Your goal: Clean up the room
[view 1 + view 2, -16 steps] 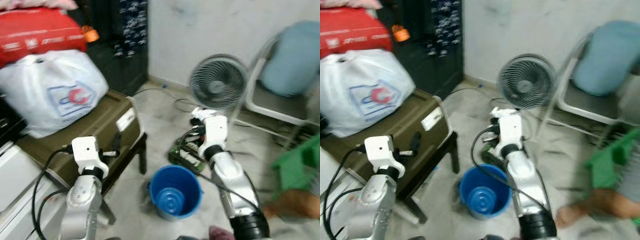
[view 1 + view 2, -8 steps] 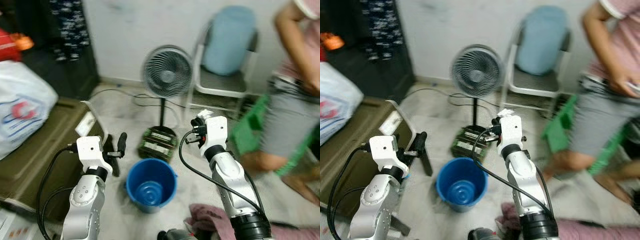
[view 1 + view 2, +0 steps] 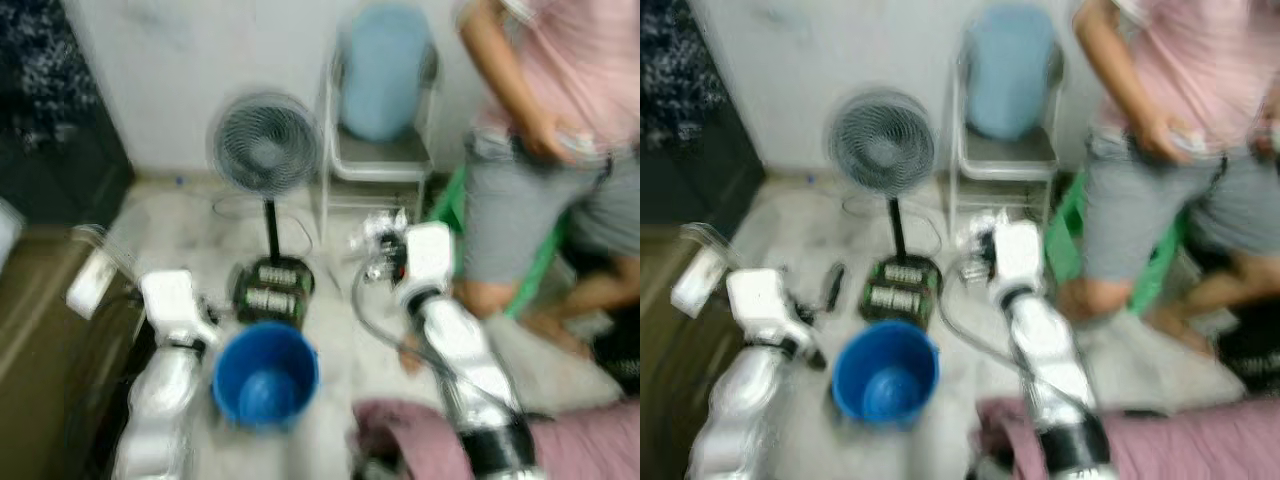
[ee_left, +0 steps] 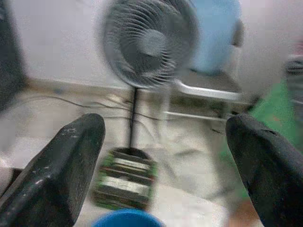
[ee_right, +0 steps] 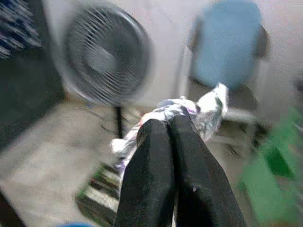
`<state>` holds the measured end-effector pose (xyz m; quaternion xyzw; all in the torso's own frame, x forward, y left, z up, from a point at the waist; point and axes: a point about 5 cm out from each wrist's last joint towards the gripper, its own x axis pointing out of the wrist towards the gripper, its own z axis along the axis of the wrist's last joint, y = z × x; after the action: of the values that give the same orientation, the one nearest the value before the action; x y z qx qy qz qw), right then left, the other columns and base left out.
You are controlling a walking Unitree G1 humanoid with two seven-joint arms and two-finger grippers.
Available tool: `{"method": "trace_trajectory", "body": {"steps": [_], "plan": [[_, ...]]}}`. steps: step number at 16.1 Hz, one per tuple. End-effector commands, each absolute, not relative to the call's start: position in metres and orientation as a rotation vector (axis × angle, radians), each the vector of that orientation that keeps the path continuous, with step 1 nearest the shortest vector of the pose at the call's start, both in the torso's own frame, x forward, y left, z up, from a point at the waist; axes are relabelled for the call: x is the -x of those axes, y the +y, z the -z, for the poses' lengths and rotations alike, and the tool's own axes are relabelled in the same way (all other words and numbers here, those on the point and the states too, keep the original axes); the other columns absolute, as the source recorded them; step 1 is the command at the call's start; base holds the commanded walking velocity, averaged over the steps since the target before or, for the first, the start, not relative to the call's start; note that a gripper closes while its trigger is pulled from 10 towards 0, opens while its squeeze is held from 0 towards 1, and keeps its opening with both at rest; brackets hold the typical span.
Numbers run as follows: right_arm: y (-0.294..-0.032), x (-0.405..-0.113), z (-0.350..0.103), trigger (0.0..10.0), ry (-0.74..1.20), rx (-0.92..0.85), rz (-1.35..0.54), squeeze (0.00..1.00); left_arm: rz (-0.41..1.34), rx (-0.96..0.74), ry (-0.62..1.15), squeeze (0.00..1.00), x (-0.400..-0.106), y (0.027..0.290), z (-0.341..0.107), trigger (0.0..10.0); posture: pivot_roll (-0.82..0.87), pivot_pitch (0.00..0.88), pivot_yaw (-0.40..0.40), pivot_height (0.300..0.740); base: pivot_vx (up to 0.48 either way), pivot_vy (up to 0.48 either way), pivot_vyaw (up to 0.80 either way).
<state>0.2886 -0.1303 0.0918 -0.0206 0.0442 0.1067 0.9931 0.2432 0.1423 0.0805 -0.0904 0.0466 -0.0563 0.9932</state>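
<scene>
The picture is blurred. My right gripper (image 5: pixel 168 126) is shut on a crumpled silvery-white wrapper (image 5: pixel 195 109), held up in front of me (image 3: pixel 378 238). A blue bucket (image 3: pixel 265 376) stands upright on the floor between my two arms, below and to the left of the wrapper. My left gripper (image 4: pixel 163 142) is open with nothing between its fingers (image 4: pixel 64 163), and it hangs just left of the bucket. A pink cloth (image 3: pixel 420 440) lies on the floor near my right side.
A standing fan (image 3: pixel 265 150) and a green-and-black package on its base (image 3: pixel 270 290) are just beyond the bucket. A metal chair with a blue cushion (image 3: pixel 385 90) stands by the wall. A person (image 3: pixel 545 150) stands close on the right by a green stool (image 3: pixel 448 200). An olive trunk (image 3: pixel 40 330) is on the left.
The whole view has swung to the right, so the trunk and bag slid off to the left and the person came into view. Both grippers keep their state.
</scene>
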Motion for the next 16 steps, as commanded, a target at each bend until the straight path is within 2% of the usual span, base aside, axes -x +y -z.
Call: {"method": "trace_trajectory", "body": {"steps": [1,13,16], "plan": [[-0.1244,-0.2934,-0.1023,10.0,0.05,0.027,-0.224,0.0,0.094,0.152,0.066,0.0,-0.2455,0.1517,-0.0873,10.0,0.0,0.024,-0.041,0.74,0.281,0.0,-0.44],[-0.1195,-0.2932,-0.1049,10.0,0.028,0.018,-0.253,0.0,0.003,0.146,0.102,0.0,-0.2458,0.1563,-0.0823,10.0,0.01,0.018,-0.049,0.74,0.02,0.0,0.0],[-0.1188,-0.2937,-0.1049,10.0,0.027,0.017,-0.256,0.0,0.012,0.151,0.106,0.0,-0.2461,0.1558,-0.0817,10.0,0.01,0.015,-0.049,0.74,0.0,0.358,0.0]]}}
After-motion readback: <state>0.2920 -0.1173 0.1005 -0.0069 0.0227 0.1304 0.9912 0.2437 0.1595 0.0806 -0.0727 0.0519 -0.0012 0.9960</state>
